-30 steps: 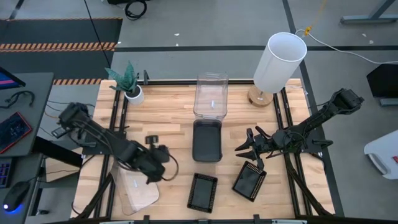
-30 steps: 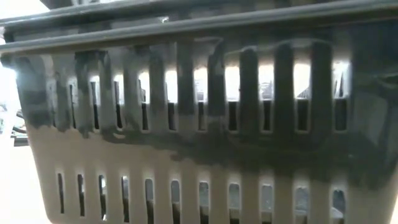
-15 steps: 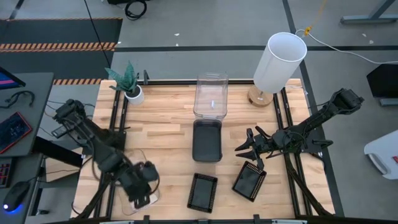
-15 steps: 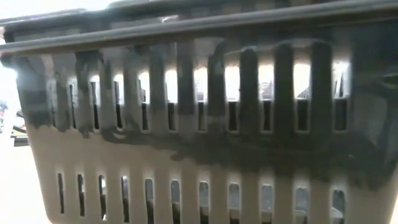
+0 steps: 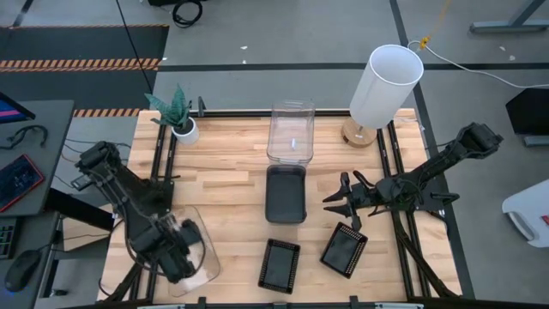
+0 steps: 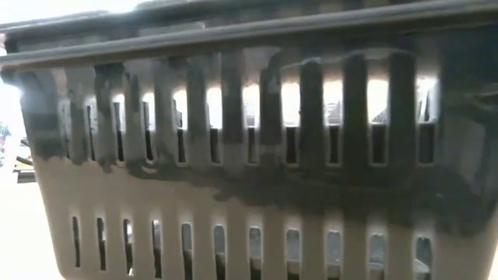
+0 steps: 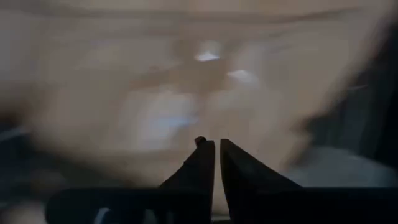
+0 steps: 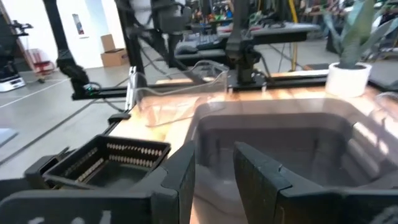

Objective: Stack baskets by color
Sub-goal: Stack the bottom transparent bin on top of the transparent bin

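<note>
A clear basket [image 5: 199, 262] lies on the table at the near left, and my left gripper [image 5: 182, 251] points down into it, fingers almost together [image 7: 215, 155]. At the far centre stands another clear basket [image 5: 292, 133], with a dark-grey basket [image 5: 286, 195] in front of it. Two black mesh trays [image 5: 280, 263] [image 5: 344, 249] rest near the front edge. My right gripper [image 5: 336, 202] is level and open, a little to the right of the dark-grey basket [image 8: 280, 134], touching nothing. My left gripper comes at the clear basket from above, fingers pointing down, with only a thin gap between them. The wrist view is blurred and the arm covers the spot from above. I cannot tell which part of the basket lies between the fingers.
A white lamp [image 5: 386, 86] stands at the far right and a potted plant [image 5: 176, 116] at the far left. The slotted wall of a basket [image 6: 249, 155] fills the low view. Bare wood lies between the left arm and the dark-grey basket.
My left gripper has swung from the clear basket's right side toward the table's left and near edges and has rolled at the wrist. The clear basket's outline has stayed in the same place. My right arm has kept still.
</note>
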